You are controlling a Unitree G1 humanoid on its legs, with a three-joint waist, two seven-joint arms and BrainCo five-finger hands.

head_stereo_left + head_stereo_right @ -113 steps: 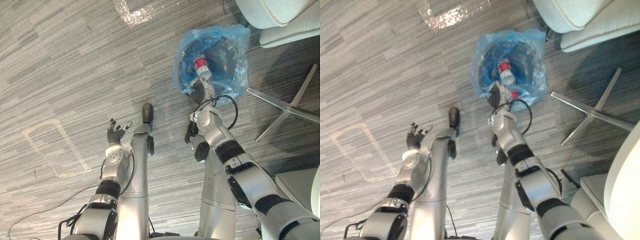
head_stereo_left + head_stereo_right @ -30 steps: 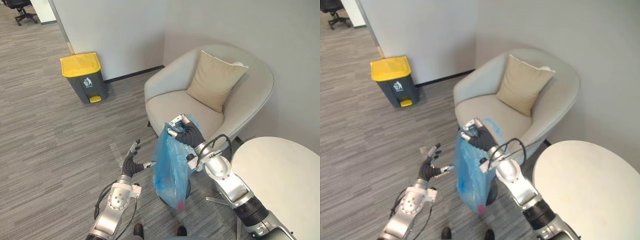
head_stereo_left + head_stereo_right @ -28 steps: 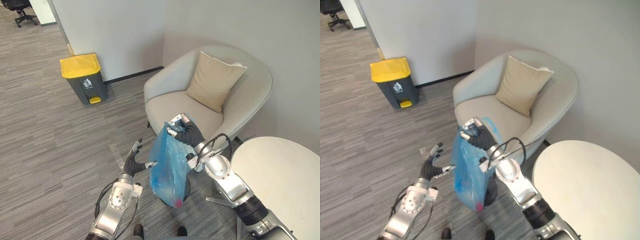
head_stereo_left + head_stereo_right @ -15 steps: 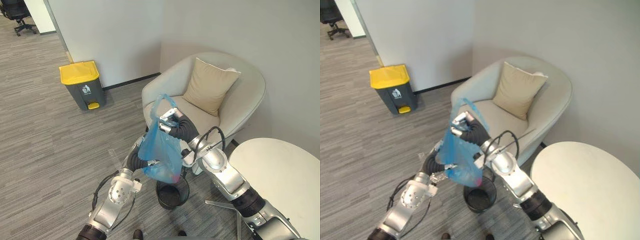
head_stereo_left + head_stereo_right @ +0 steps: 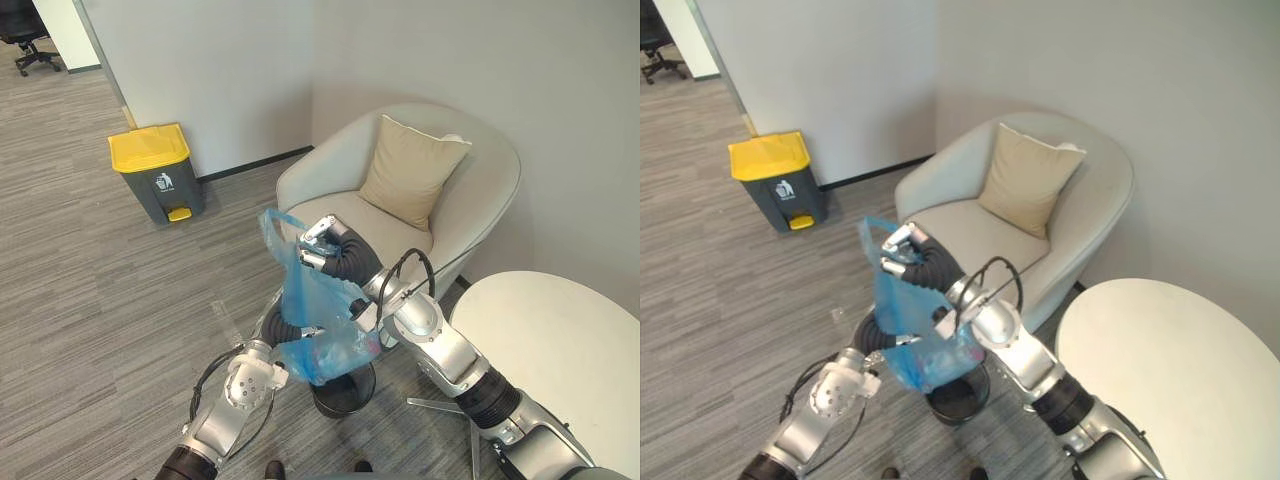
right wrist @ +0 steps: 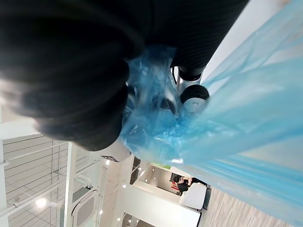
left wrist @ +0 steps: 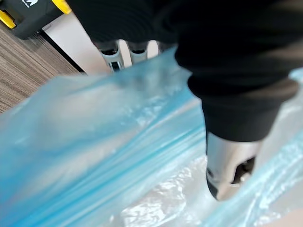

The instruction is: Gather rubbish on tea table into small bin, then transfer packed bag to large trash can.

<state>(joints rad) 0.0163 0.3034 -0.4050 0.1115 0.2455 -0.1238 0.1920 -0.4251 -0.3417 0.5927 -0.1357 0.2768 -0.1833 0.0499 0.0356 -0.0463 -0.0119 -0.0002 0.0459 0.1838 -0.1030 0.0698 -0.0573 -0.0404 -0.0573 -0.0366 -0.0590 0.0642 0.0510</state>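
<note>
Blue plastic, thin and slack: the bag hung from the right hand, whose fingers were curled tight round its gathered neck, with the rubbish sagging in the bottom just above the small bin. The left hand sat against the bag's lower side, behind the film; whether it had any hold there could not be told. The bag looked clear of the bin's rim, so the carry to the large trash can by the wall was probably next. To do it well, the neck should be pinched shut and held high, the load steadied from beneath, and the swing made gently past the armchair, since thin film may tear or spill.
</note>
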